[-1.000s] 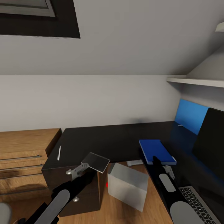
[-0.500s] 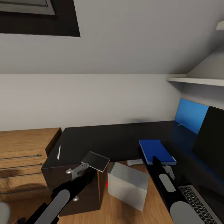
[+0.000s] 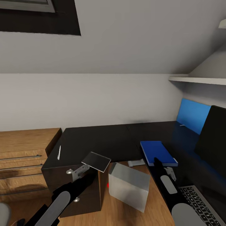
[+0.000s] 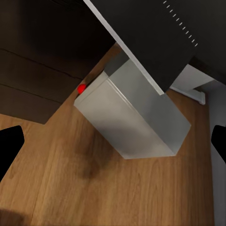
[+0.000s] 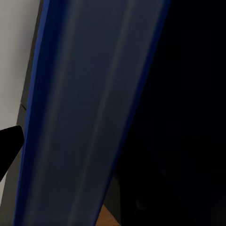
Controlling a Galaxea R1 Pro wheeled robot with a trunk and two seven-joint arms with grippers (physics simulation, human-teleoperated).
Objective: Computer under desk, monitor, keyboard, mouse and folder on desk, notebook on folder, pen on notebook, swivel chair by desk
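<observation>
The left pincer (image 3: 82, 169) sits low and left of centre in the head view, its silver fingers wide apart below one corner of the thin dark sheet. The notebook juts up and to the right from there, tilted, over the front corner of the worktop (image 3: 103, 139) and above the computer (image 3: 128, 187). In the left wrist view the notebook (image 4: 150, 33) cuts across as a dark slab with a pale edge, and below it the grey-white computer (image 4: 134, 120) stands on the wooden floor (image 4: 94, 188), its red light (image 4: 81, 88) facing the black drawer unit (image 4: 33, 84).

Over on the worktop, the pen (image 3: 59, 153) lies alone near the left edge, well apart from everything else. The blue folder (image 3: 158, 152) is right of centre, over the inner front edge of the glossy top. The right pincer (image 3: 165, 171) is at the folder's near edge; whether its fingers are apart or together cannot be told. The right wrist view gives a close, dim look at a blue band (image 5: 80, 113) against blackness.

At the far right the monitor (image 3: 212, 135) stands as a tall black slab, with the blue wall panel (image 3: 192, 114) behind it. The keyboard (image 3: 201, 204) peeks in at the lower right corner. A light wooden drawer unit (image 3: 22, 153) stands at the left, touching the worktop's end.
</observation>
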